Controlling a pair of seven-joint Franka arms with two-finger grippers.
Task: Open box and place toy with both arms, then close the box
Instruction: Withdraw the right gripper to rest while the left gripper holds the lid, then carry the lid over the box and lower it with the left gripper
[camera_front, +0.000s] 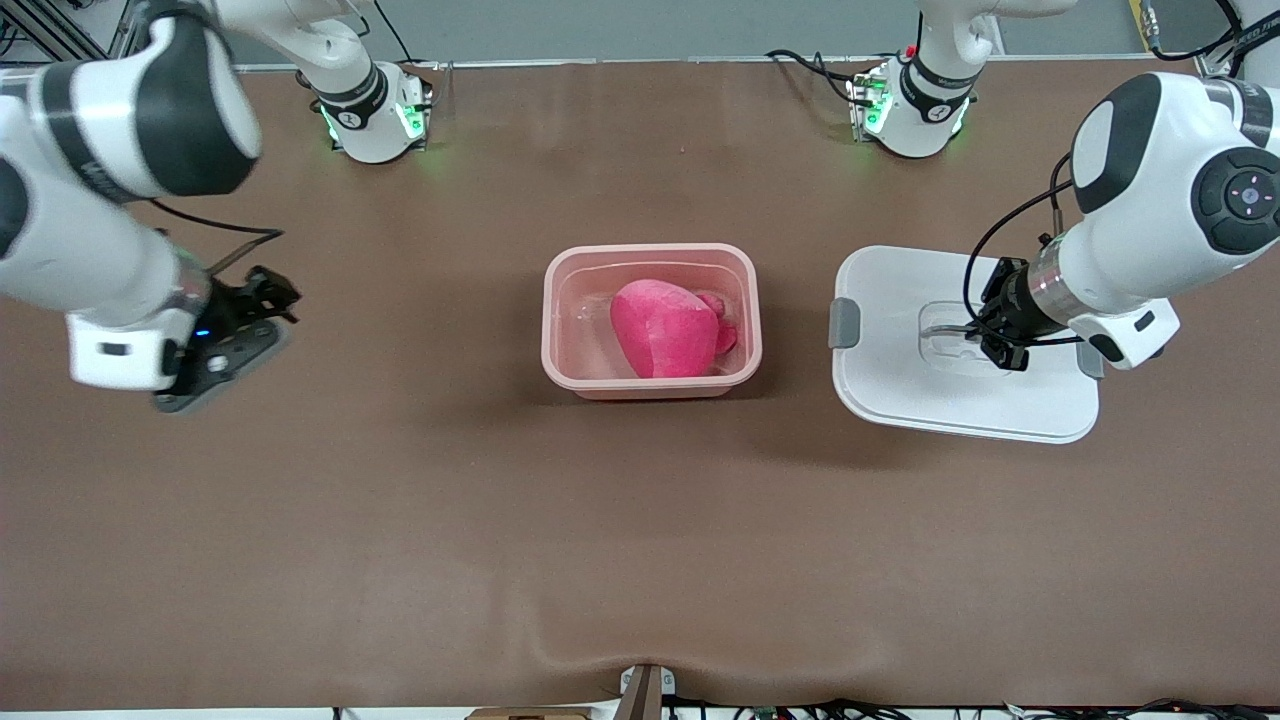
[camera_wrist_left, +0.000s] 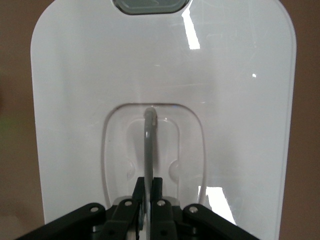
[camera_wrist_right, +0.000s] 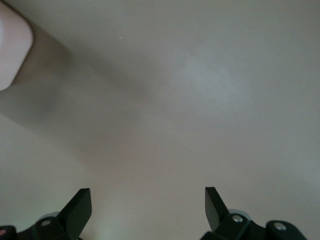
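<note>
A: Where did things stand?

B: The toy (camera_front: 667, 328) lay inside the box (camera_front: 651, 386), mid-tabletop (camera_front: 500, 520), tub uncovered. The lid (camera_front: 950, 395) was held up toward the left arm's end, well apart from the tub. The left claw (camera_front: 985, 333) was pressed together, pinching the lid's clear handle (camera_wrist_left: 148, 150) in its recess.

A: And the other arm?

B: The right claw (camera_front: 262, 295) was moving with its fingers spread, empty, over the right arm's end of the tabletop.

A: What could have gone wrong?

B: The grip looked thin, on a narrow handle, so the raised lid might have swung or tilted and landed skewed on the rim. The plush seemed to rise close to rim height, though I couldn't be sure from above; if so, it could have held the lid off its seat, leaving the grey clip (camera_front: 843, 322) unlatched.

A: Room to move?

B: Plenty. Bare tabletop lay between lid and tub.
</note>
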